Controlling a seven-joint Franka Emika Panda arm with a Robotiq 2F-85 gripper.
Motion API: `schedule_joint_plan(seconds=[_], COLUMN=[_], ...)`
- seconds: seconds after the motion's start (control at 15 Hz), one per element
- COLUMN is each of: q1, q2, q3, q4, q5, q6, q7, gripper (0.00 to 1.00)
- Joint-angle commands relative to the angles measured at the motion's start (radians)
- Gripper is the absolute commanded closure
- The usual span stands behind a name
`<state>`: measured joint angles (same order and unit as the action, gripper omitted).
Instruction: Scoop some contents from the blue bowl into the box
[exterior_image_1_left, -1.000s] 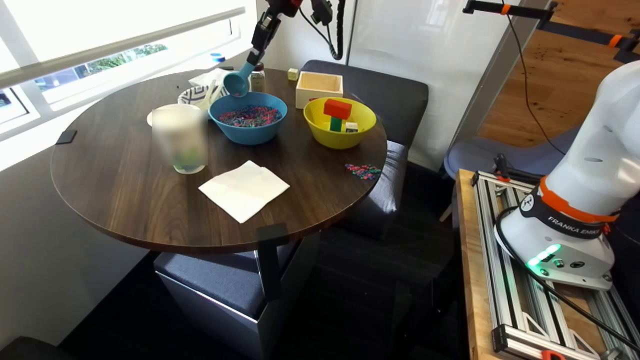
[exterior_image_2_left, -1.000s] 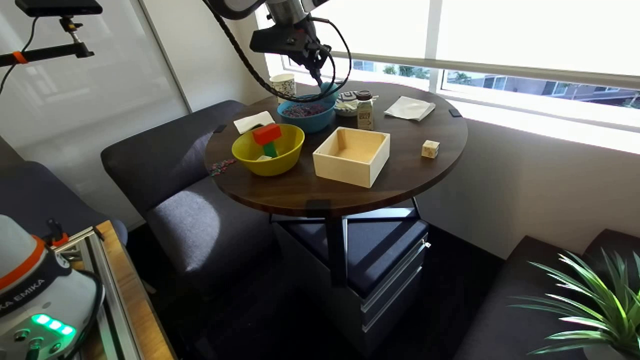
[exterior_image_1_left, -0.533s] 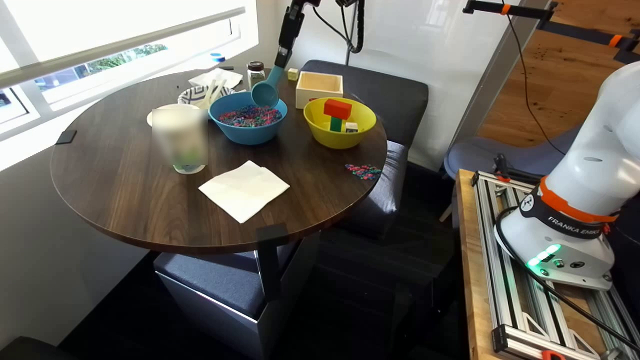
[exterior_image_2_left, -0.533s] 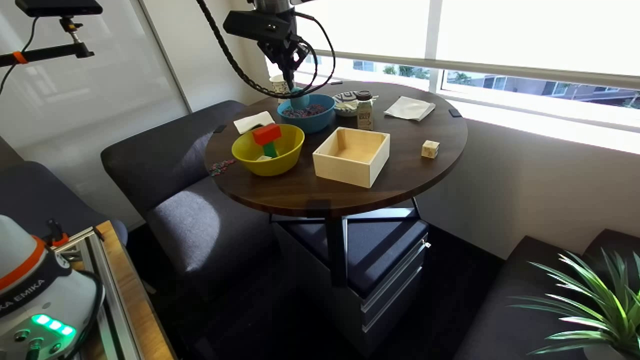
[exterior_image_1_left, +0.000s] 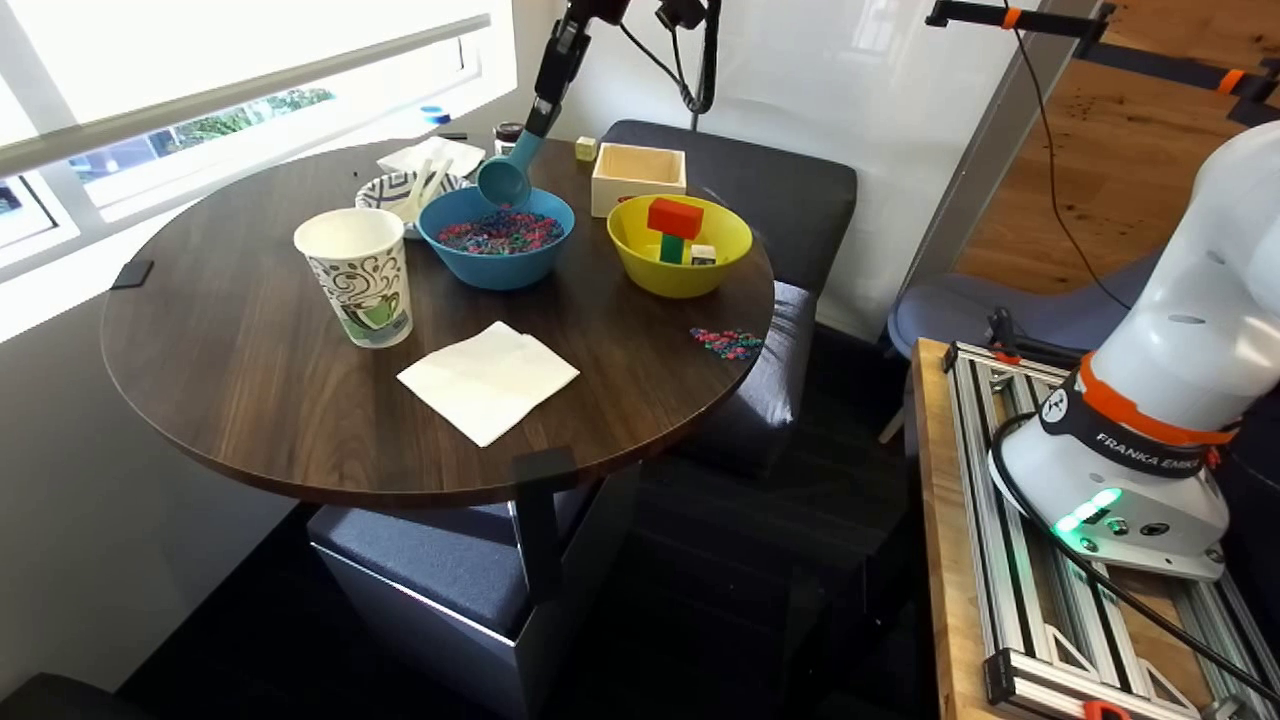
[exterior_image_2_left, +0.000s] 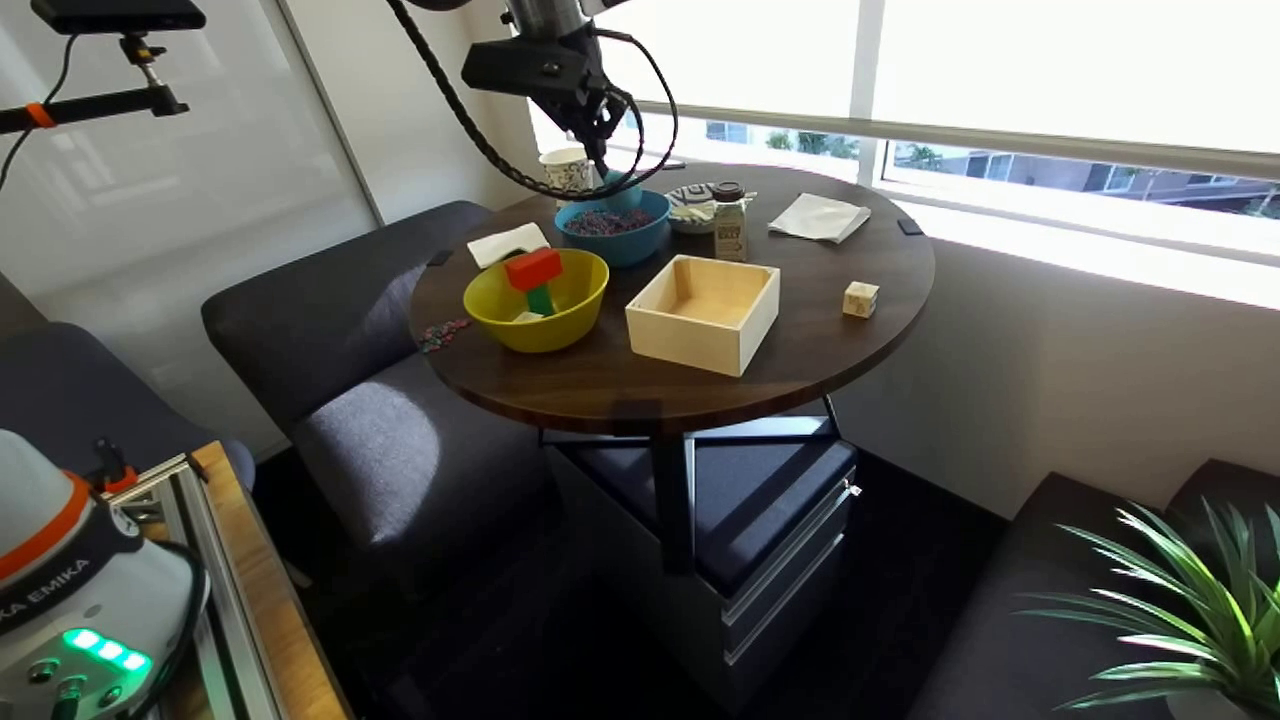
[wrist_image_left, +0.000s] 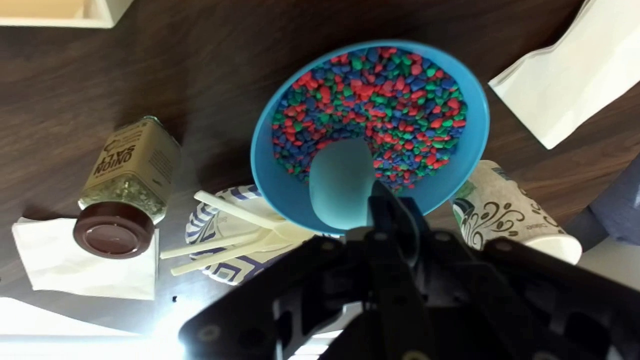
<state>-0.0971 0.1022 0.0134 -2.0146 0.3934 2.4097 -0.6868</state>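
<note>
My gripper (exterior_image_1_left: 545, 105) is shut on the dark handle end of a teal scoop (exterior_image_1_left: 503, 183); the gripper also shows in the wrist view (wrist_image_left: 395, 205). The scoop's head hangs tilted over the back part of the blue bowl (exterior_image_1_left: 497, 272). In the wrist view the scoop (wrist_image_left: 342, 182) covers part of the bowl (wrist_image_left: 285, 195) and a smooth surface shows, with no bits on it. The contents (wrist_image_left: 380, 110), red, blue and green bits, have a dip beside the scoop. The box (exterior_image_2_left: 685, 342), light wood and open-topped, stands apart from the bowl; no bits show inside.
A yellow-green bowl (exterior_image_2_left: 535, 335) with blocks stands beside the box. A spice jar (wrist_image_left: 132, 170), a patterned bowl (wrist_image_left: 235, 267) with cream utensils and a paper cup (exterior_image_1_left: 365, 290) stand around the blue bowl. Napkins (exterior_image_1_left: 490, 380), a cube (exterior_image_2_left: 860, 298) and spilled bits (exterior_image_1_left: 727, 343) lie on the table.
The scoop first moves down across the blue bowl toward the yellow-green bowl's side, then partly back and slightly up. The gripper keeps its hold. The bowls and box have not moved.
</note>
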Motion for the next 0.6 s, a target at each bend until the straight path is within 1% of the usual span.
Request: schedule_joint_plan(seconds=[0.0, 0.2, 0.27, 0.4, 0.53], q1=[0.021, 0.028, 0.03, 0.032, 0.035], q2=[0.0, 0.007, 0.009, 0.01, 0.012], q3=[-0.001, -0.001, -0.004, -0.005, 0.0], q4=[-0.058, -0.093, -0.105, -0.119, -0.114], q5=[-0.058, -0.126, -0.169, -0.231, -0.247], q6=[0.089, 0.162, 0.178, 0.147, 0.093], q7=[0.005, 0.01, 0.027, 0.05, 0.071], gripper=[0.98, 0.98, 0.98, 0.98, 0.98])
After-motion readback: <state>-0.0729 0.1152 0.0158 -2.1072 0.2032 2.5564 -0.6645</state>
